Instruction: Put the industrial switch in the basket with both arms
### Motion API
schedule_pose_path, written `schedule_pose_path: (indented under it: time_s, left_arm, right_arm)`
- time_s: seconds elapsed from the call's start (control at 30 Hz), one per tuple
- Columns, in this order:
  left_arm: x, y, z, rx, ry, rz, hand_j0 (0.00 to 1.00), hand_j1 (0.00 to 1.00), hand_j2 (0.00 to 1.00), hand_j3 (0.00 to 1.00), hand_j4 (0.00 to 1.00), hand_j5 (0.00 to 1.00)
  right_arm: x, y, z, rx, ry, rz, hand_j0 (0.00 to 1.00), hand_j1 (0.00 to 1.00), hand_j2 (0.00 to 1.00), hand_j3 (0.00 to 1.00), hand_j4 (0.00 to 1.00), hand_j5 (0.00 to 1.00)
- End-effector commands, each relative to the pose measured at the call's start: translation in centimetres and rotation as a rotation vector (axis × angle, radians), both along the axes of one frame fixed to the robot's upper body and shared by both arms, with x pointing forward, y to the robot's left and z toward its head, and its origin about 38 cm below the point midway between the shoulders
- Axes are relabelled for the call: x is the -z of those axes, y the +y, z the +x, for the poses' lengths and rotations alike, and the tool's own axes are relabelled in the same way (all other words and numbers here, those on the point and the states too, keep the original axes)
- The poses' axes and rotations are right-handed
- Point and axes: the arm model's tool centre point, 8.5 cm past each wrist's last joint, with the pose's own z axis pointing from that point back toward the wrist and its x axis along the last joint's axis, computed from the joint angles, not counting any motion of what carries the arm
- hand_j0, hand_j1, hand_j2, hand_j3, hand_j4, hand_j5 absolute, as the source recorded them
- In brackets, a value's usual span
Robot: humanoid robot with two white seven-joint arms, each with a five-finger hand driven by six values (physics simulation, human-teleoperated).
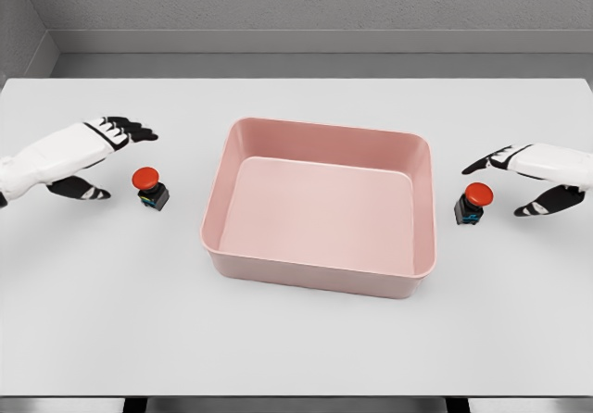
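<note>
Flanking the pink basket (320,207), two small rigid red-capped switches, left (152,189) and right (472,203), are judged light, best pinched at their boxy bases by the spread, empty left hand (102,158) and right hand (523,178).

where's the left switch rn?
Head view: the left switch sits on the table, left of the pink basket and outside it, just right of the open left hand, untouched.
</note>
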Motion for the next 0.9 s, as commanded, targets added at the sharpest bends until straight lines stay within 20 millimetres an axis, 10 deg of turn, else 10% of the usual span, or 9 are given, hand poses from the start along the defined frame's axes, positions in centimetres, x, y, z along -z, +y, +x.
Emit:
schedule_pose_path:
  time_s: [0.0,0.87]
  left_arm:
    - [-0.5,-0.4,-0.1,0.013,-0.008,-0.007,1.0,1.0,1.0,1.0,1.0,1.0]
    - [1.1,-2.1,-0.2,0.054,0.053,0.01,0.88,0.88,0.88,0.88,0.88,0.88]
  right_arm:
    - [0.0,0.4,0.0,-0.004,0.0,0.013,0.86,0.86,0.86,0.86,0.86,0.86]
    - [2.5,2.3,0.4,-0.013,0.032,0.071,0.81,0.81,0.81,0.81,0.81,0.81]
